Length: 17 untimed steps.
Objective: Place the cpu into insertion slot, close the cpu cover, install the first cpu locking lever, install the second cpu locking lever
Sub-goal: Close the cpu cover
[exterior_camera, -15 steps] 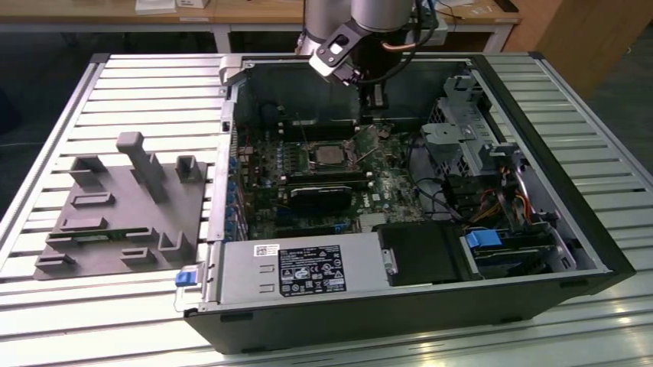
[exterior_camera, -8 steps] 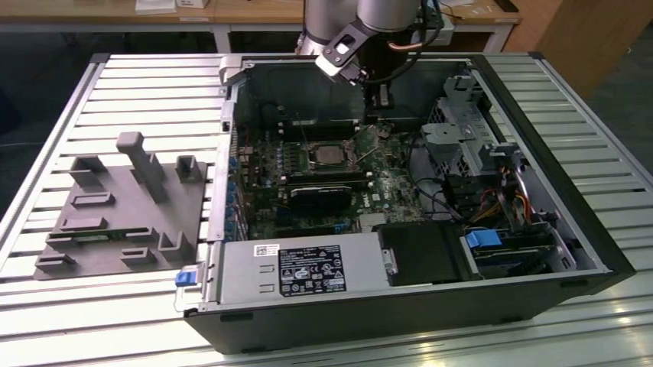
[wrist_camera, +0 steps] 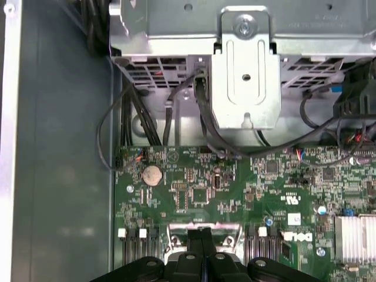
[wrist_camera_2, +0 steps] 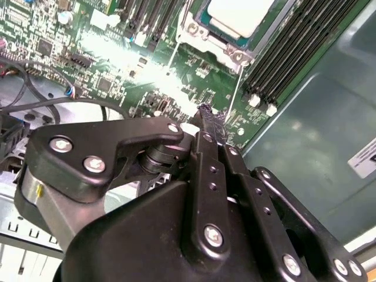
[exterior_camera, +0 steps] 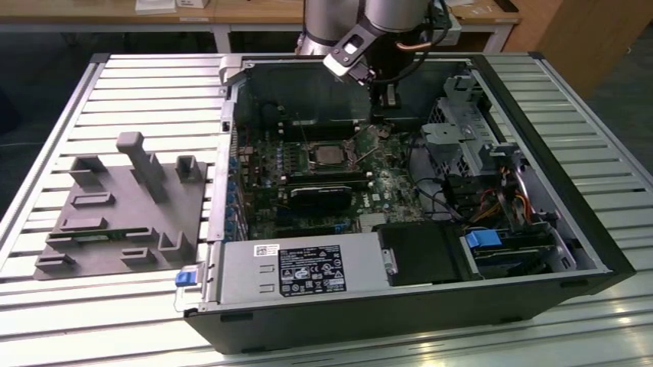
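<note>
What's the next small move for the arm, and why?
Probably nudge the shut pincer sideways against the thin lever beside it. The cpu already lies seated, the cpu cover seemingly down around it, and that lever looks unlatched.

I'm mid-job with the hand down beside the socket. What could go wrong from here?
1. The hand, fingers together, sits low over the motherboard beside a thin locking lever; a sideways slip might bend it or scrape board parts.
2. The cpu lies under the cpu cover; whether it is seated flat cannot be told, and forcing a lever down might damage it.
3. Loose black cables may snag the arm.
</note>
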### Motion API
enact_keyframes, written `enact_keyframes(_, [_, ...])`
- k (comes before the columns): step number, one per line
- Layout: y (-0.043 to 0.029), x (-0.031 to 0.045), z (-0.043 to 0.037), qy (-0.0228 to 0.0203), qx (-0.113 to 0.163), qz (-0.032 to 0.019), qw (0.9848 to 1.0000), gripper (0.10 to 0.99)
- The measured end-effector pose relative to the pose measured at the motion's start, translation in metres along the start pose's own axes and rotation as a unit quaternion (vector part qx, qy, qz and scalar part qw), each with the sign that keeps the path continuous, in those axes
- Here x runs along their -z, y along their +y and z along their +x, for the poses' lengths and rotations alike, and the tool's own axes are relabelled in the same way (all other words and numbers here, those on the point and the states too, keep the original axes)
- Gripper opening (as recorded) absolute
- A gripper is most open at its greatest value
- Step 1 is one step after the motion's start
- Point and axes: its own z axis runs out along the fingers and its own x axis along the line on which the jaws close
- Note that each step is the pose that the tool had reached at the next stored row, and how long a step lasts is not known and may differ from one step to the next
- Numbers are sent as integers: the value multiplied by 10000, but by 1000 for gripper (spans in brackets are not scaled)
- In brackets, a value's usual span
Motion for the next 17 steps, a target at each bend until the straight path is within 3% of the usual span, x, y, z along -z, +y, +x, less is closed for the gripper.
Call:
enact_keyframes(12, [221,-11,12,0,1,0,10000,102])
enact_keyframes(17, [241,-66,10,0,0,0,10000,102])
